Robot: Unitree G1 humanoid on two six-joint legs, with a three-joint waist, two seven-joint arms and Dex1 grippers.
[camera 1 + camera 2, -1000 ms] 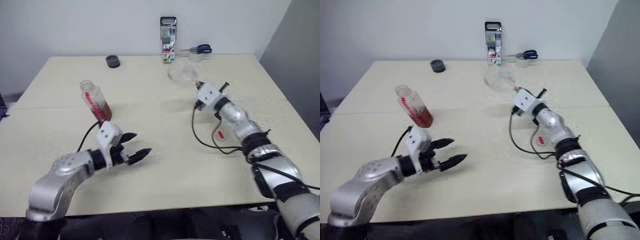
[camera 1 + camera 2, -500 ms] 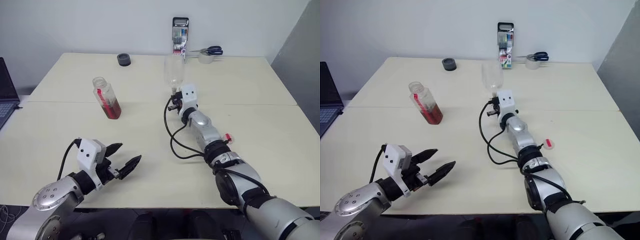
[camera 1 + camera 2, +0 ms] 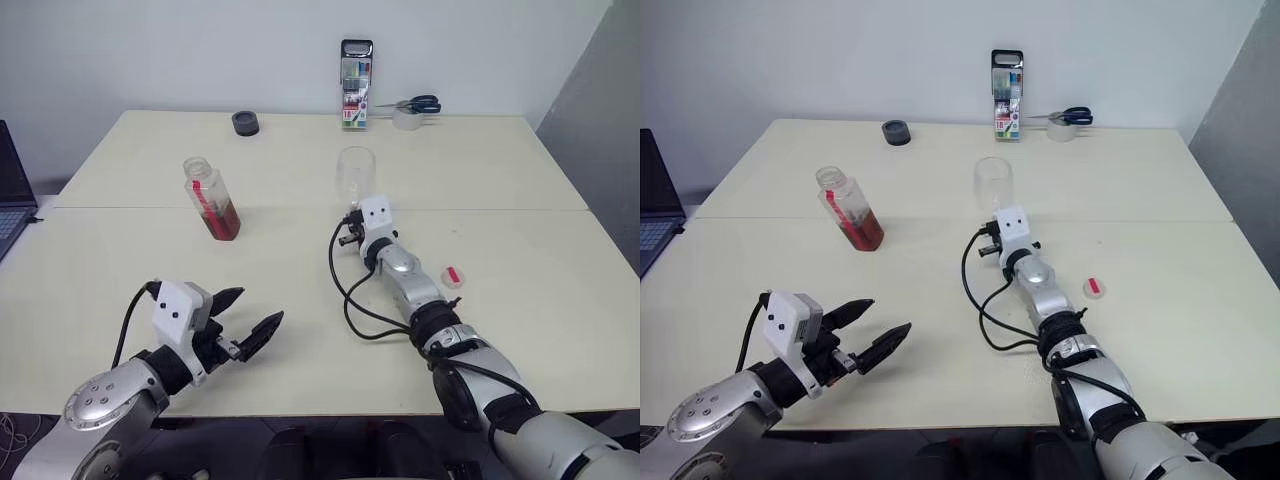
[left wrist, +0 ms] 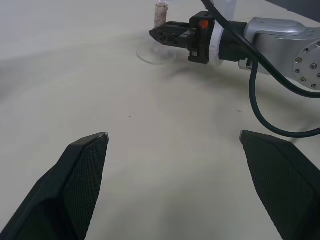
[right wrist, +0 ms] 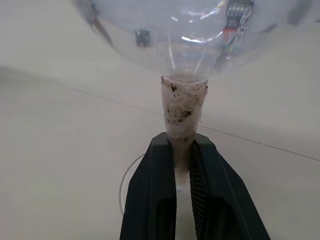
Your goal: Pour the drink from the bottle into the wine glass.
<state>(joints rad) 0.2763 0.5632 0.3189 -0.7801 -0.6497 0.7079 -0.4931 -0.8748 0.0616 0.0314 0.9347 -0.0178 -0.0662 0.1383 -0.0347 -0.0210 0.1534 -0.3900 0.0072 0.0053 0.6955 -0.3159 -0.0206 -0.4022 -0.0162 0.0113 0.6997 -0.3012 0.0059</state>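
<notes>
The wine glass [image 3: 354, 172] stands upright at mid-table, its bowl empty. My right gripper [image 3: 349, 214] is shut on its stem [image 5: 182, 105], and the round foot [image 4: 156, 53] sits at the table top. The bottle [image 3: 210, 197] stands uncapped to the left of the glass, apart from both grippers. The reddish-brown drink [image 3: 225, 218] fills its lower part. My left gripper [image 3: 258, 306] hovers open and empty over the near left of the table, well short of the bottle, fingers [image 4: 82, 172] spread wide.
A small pink-red cap [image 3: 453, 276] lies right of my right arm. Along the far edge stand a marker case [image 3: 356, 70], scissors [image 3: 410, 102], a tape roll [image 3: 405, 119] and a black round object [image 3: 245, 122]. A laptop [image 3: 8, 195] shows at the left edge.
The right gripper has brought the glass down and leftward, turning it upright, until its foot meets the table. The left gripper drew back toward me early on, then held still. The camera also shifted.
</notes>
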